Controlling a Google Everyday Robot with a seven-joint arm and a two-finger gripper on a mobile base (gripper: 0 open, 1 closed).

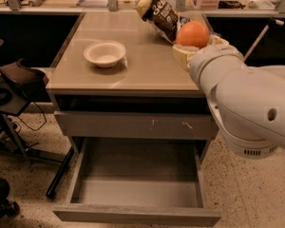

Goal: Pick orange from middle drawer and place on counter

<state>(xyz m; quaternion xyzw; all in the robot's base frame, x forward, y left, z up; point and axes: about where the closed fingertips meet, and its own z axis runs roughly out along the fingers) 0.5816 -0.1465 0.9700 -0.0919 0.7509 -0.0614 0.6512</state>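
Note:
My gripper (pixel 194 49) is shut on the orange (pixel 192 34), a small round bright fruit, and holds it above the right side of the beige counter (pixel 147 63). The pale fingers (pixel 183 56) cup the orange from below. My big white arm (pixel 249 106) fills the right of the camera view. Below, the middle drawer (pixel 137 184) is pulled out wide, with a bare grey floor and nothing in it. Above it is the grey drawer front with pale scratch marks (pixel 135 125).
A white bowl (pixel 104 53) sits on the counter's left half. A dark snack bag (pixel 156 11) leans at the back right, just behind the orange. A black chair (pixel 14 80) stands at the left. A speckled floor surrounds the cabinet.

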